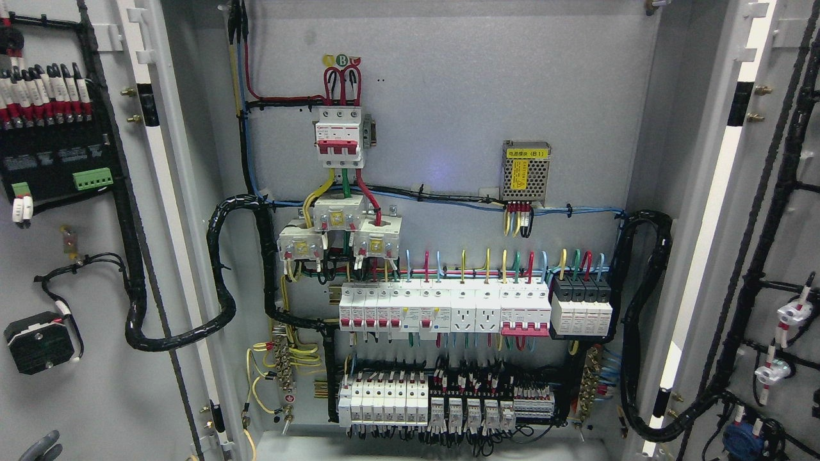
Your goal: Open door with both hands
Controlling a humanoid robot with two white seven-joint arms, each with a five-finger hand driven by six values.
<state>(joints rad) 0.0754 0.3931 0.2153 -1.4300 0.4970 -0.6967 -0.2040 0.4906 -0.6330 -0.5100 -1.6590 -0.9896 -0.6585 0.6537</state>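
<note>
Brightness: even, fairly bright, cool white cast across the grey back panel (448, 96).
Glare: faint bluish-white patch on the panel just left of the power supply (526, 171).
Shadows: soft, short, under the power supply and cable bundles.
Focus: centre sharp; small labels unreadable.
Edges: doors (77, 256) lean outward, slightly softer.

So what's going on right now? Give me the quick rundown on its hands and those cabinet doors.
Left hand barely in view at lower left, holding nothing visible. Right hand out of view. Left door and right door both swung wide, wiring panel exposed. Nothing blocking.
</note>
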